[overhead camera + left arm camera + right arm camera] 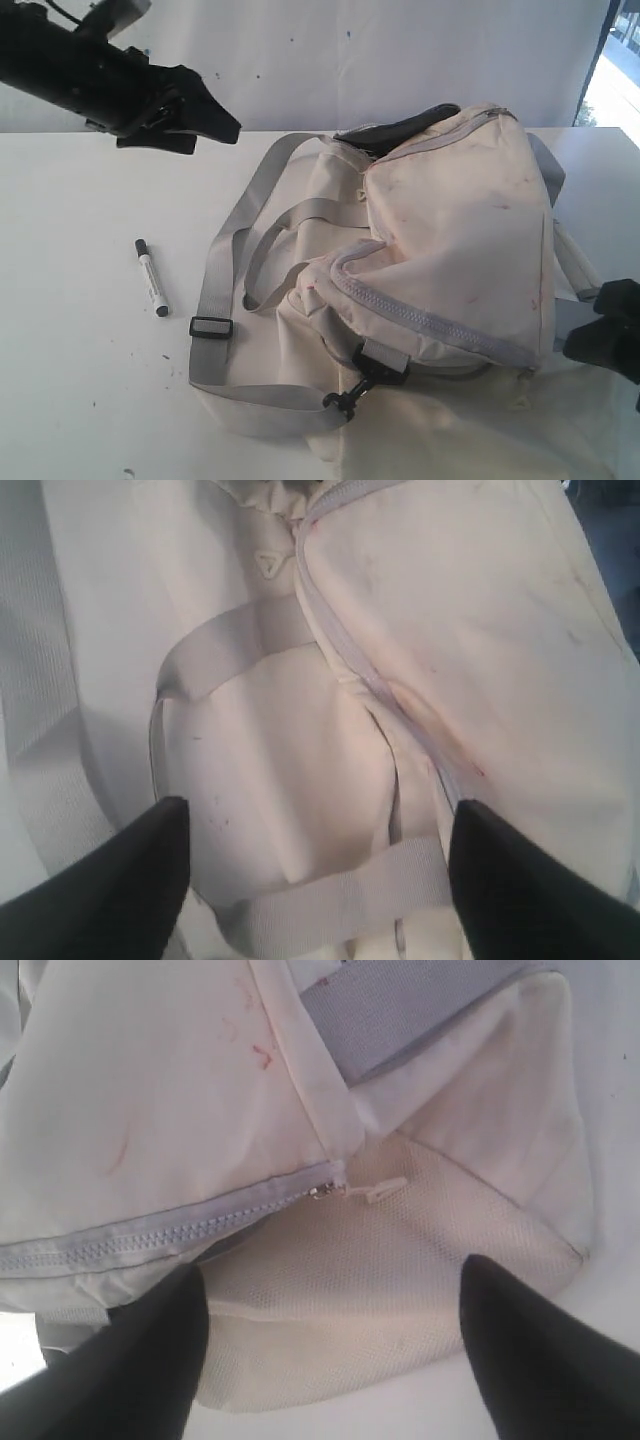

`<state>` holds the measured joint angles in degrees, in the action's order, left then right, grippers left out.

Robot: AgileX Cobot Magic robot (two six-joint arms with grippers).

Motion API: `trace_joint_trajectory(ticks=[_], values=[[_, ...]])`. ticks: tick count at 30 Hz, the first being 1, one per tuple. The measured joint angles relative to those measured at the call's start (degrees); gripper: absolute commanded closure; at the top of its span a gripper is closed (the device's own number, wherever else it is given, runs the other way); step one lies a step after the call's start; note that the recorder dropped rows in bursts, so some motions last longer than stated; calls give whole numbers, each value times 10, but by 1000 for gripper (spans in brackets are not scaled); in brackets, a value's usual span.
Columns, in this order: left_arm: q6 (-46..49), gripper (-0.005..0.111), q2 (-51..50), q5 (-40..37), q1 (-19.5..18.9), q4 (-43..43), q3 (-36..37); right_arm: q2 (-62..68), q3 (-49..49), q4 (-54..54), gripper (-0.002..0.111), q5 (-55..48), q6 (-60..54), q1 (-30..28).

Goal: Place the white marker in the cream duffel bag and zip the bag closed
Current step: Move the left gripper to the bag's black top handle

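Observation:
The white marker lies on the white table left of the bag, black cap toward the back. The cream duffel bag lies slumped mid-table, the strap's black shoulder pad showing at the far end. My left gripper hangs at the back left, above and apart from the bag. In the left wrist view it is open, empty, over a grey handle. My right gripper is at the bag's near right end. It is open and empty, close to the zipper pull.
A long grey shoulder strap loops over the table between marker and bag, with a black clip at the front. A white backdrop stands behind the table. The grey zipper tape reads open at this end.

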<state>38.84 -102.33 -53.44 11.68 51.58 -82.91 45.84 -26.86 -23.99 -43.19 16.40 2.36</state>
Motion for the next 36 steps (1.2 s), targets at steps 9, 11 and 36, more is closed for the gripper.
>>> trace_joint_trajectory(ticks=[9, 11, 36], values=[[-9, 22, -144, -58, 3, -24, -177, 30, 0, -17, 43, 14, -5, 0], [7, 22, -173, -56, 4, -25, -216, 36, 0, -22, 43, 15, -5, 0], [69, 22, -357, -78, 70, 181, -365, 68, 0, -46, 43, 59, -5, 0]])
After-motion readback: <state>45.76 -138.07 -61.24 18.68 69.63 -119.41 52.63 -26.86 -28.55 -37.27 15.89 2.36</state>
